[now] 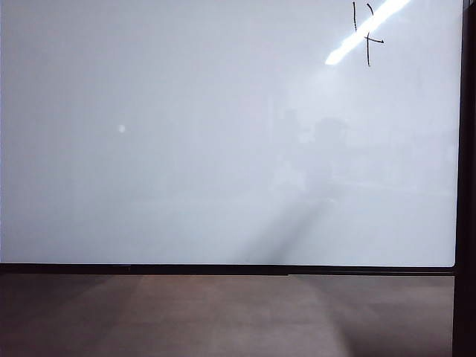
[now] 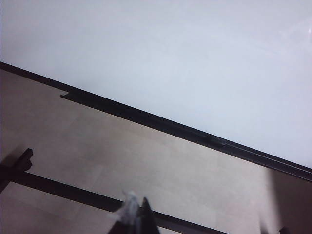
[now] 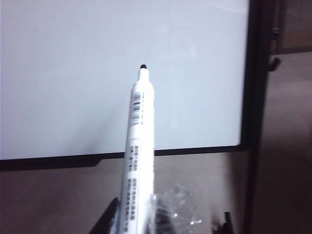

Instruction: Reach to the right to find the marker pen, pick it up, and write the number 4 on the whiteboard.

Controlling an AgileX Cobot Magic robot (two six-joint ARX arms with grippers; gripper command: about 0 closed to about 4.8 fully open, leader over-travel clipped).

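Note:
The whiteboard [image 1: 186,149] fills most of the exterior view, glossy white with a thin black frame. The number 4 [image 1: 368,33] is drawn in thin black strokes near its top right, beside a bright light streak. Neither gripper shows in that view. In the right wrist view my right gripper [image 3: 136,217] is shut on the marker pen [image 3: 139,146], whose white barrel points at the whiteboard [image 3: 73,73], dark tip held off the surface. In the left wrist view my left gripper [image 2: 136,217] looks shut and empty, in front of the stand below the whiteboard [image 2: 195,58].
A brown floor shows below the board's lower frame. A dark upright post [image 1: 467,178] stands along the board's right edge. A black bar [image 2: 63,187] of the board's stand runs behind my left gripper. Clear plastic wrap [image 3: 178,204] clings beside the right fingers.

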